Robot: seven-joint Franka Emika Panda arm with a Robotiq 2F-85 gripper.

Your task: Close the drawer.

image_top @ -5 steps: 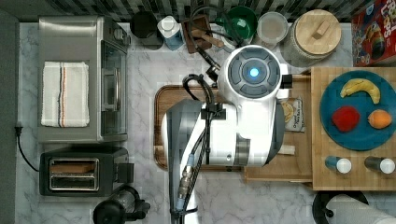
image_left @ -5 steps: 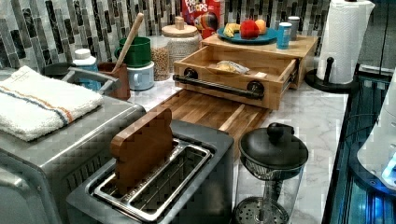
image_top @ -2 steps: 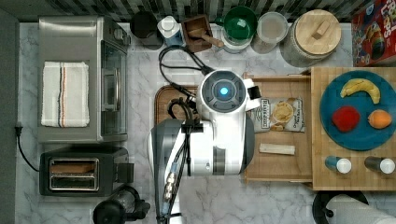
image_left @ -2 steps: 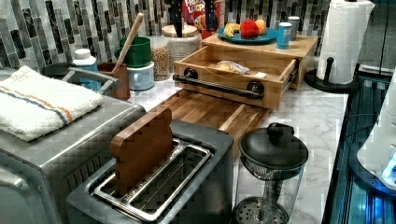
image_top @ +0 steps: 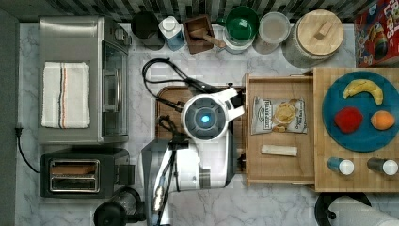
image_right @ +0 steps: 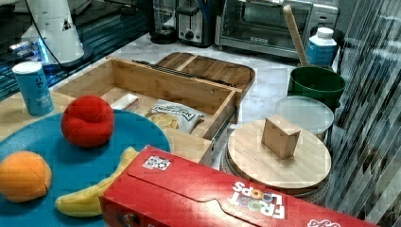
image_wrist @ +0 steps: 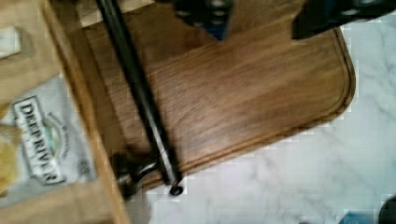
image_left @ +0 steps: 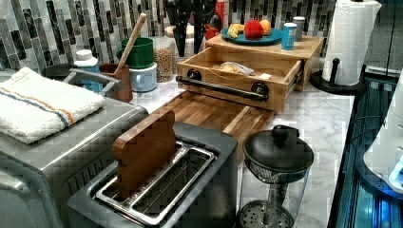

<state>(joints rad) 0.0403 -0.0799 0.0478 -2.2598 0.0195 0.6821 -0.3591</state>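
The light-wood drawer [image_top: 277, 172] stands pulled out from under the wooden top, toward the top view's left. A chip bag [image_top: 280, 115] and a small pale stick [image_top: 279, 150] lie inside it. A black bar handle [image_wrist: 135, 88] runs along the drawer's front edge [image_left: 228, 97]. My gripper [image_wrist: 271, 18] hangs open above the dark rounded tray [image_wrist: 243, 93], just outside the handle, with nothing between its fingers [image_wrist: 210, 14]. The left view has the gripper [image_left: 190, 35] near the picture's top edge. My wrist [image_top: 204, 117] covers it in the top view.
The wooden top holds a blue plate [image_top: 357, 141] with fruit and two shakers. Jars, a green cup [image_top: 241, 21] and a cereal box [image_right: 227, 198] line the back wall. Toaster oven [image_top: 80, 80], toaster [image_top: 75, 175] and a glass pot [image_left: 275, 161] stand toward the top view's left.
My arm has moved toward the top view's left, from above the drawer's inside to above the dark tray, uncovering the chip bag. The drawer has stayed open.
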